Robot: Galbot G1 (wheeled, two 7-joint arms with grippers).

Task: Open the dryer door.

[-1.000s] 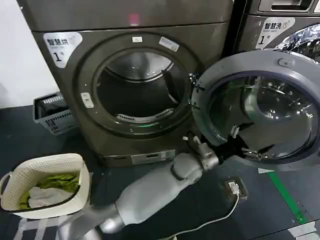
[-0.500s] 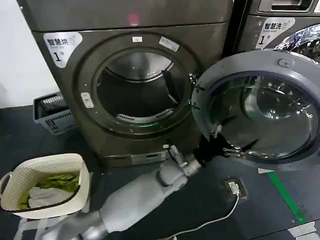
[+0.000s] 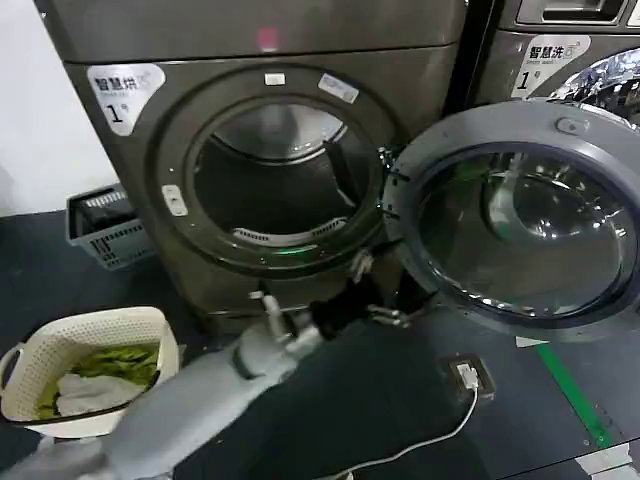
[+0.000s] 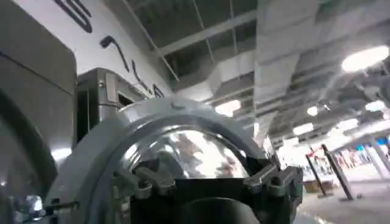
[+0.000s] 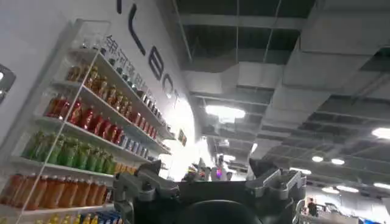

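The grey dryer [image 3: 270,150] faces me with its round door [image 3: 520,215] swung wide open to the right, leaving the drum mouth [image 3: 280,185] bare. My left gripper [image 3: 375,292] hovers low between the drum mouth and the door's hinge-side lower rim, open, with nothing between its fingers. In the left wrist view the door's glass dome [image 4: 183,146] rises just beyond the left gripper [image 4: 207,179], apart from it. The right gripper [image 5: 210,179] points up at the ceiling, open and empty.
A white basket [image 3: 160,335] of clothes stands on the dark floor at the front left, and a grey crate [image 3: 105,230] sits beside the dryer. A second machine [image 3: 570,50] stands to the right. A socket and cable [image 3: 468,377] and green tape [image 3: 570,395] lie under the door.
My left arm has drawn back to the left and down, away from the door's lower rim. The door stays wide open.
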